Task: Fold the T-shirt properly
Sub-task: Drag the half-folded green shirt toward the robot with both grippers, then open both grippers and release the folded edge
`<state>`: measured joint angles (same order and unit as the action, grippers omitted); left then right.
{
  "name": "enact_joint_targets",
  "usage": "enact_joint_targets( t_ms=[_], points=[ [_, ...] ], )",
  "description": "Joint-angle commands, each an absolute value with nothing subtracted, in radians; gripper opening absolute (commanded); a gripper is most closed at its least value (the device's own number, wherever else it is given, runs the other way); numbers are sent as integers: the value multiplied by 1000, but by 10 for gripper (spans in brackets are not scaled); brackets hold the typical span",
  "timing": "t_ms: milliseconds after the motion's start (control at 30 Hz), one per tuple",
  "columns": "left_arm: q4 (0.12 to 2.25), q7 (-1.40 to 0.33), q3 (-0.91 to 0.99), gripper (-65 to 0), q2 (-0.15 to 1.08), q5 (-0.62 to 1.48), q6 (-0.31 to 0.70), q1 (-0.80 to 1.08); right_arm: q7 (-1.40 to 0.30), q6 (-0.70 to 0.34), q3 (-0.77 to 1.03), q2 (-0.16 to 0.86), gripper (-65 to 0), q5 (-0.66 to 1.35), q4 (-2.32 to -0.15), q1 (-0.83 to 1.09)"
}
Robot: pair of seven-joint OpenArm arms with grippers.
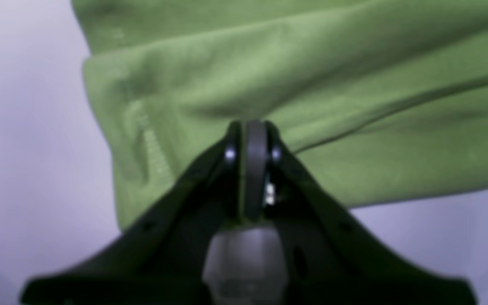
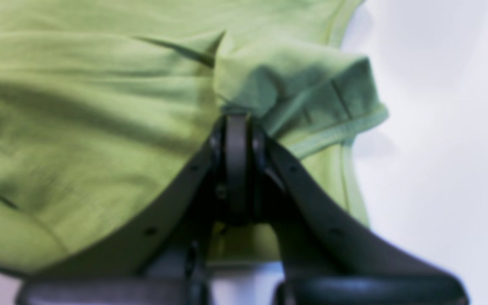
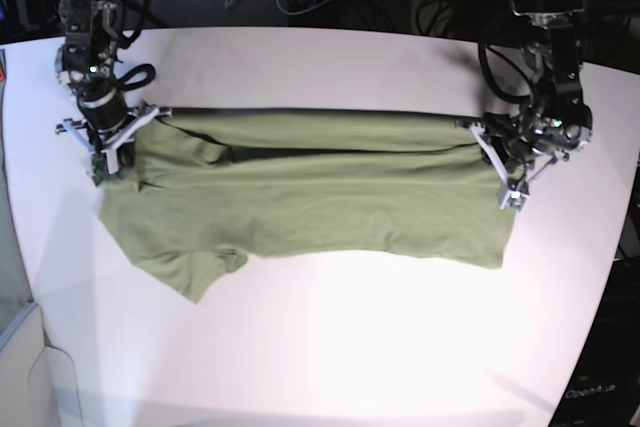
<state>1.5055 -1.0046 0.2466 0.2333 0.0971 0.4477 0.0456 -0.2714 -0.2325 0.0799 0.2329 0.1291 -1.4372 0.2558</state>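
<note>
1. Along the near edge of the worktop [image 3: 330,347] lay a wide bare white band with nothing on it, leaving ample open room toward the front.

2. Beyond that band the T-shirt [image 3: 310,197] was spread lengthwise across the middle of the worktop, one sleeve poking toward the near left corner and its lower edge running roughly parallel to the near edge.

3. Its far long side looked already doubled over, forming a straight fold line. Judged from that, one lengthwise fold was under way or just made, while the sleeve still stuck out and the crosswise folds were left to do. Wrinkles remained across the body.

4. Toward the right edge of the worktop, the left tool [image 3: 512,162] was clenched on the cloth at that end of the shirt. In the left wrist view its jaws stood pressed together with green fabric pinched at the tip [image 1: 250,127].

5. Toward the left edge, the right tool [image 3: 112,137] was likewise clamped on the shirt near the sleeve and shoulder. The right wrist view showed its jaws closed on a bunched fold by the sleeve hem [image 2: 237,116].

6. At the far edge a strip of bare worktop separated the fold line from dark cables and equipment behind, so room there seemed narrower than in front. Both side edges lay near the arms.
</note>
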Motion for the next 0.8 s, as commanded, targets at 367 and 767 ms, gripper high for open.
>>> enact_joint_targets(
  t_ms=[367,767],
  points=[
    [1669,-1041,251,-633,242,71,444,246,-352,-231,87,220,-644,101,-1623,504],
    [1733,-1032,323,-633,242,71,446,314,-352,-228,87,220,-644,102,-1658,530]
  ],
)
